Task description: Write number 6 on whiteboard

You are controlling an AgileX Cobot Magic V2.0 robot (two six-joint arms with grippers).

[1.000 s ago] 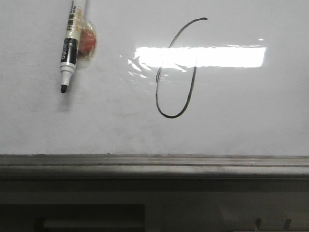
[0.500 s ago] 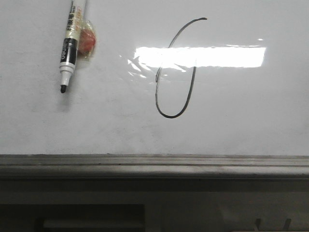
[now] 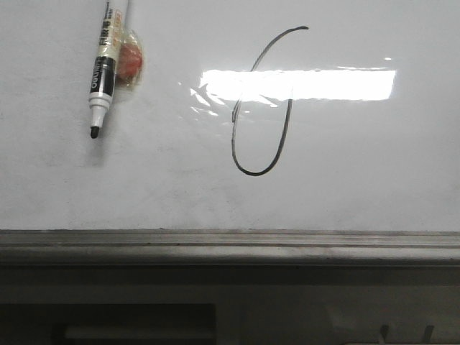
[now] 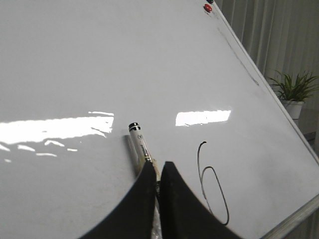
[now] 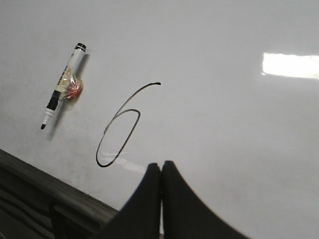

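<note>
Nearest the left wrist camera, the left arm's fingers (image 4: pixel 158 164) are pressing together with only a thin slit between them, grasping nothing that can be made out. They are hovering in front of the whiteboard (image 3: pixel 359 165) and covering the lower part of a marker (image 3: pixel 103 72), so its writing end is hiding behind them in that view. Nearest the right wrist camera, the right arm's fingers (image 5: pixel 160 164) are likewise lying clenched against each other and carrying nothing, pointing at the board just beside the bottom of the number 6 (image 3: pixel 251 173).

Along the board's lower edge, a grey ledge (image 3: pixel 230 241) is running the full width of the front view. Above it, the number 6 is sitting near the middle of the board as a thin black line: a tall narrow loop with a tail curving off at the top. A bright light reflection (image 3: pixel 338 84) is cutting across the upper part of the loop. Well to the left of the figure, the marker is clinging to the board with its uncapped tip pointing down, a small red piece (image 3: pixel 131 63) under clear wrapping touching its barrel.

Farther off in the left wrist view, a red magnet (image 4: pixel 207 8) is sitting at the board's far corner, and a potted plant (image 4: pixel 294 87) is standing before a curtain (image 4: pixel 279 35).
</note>
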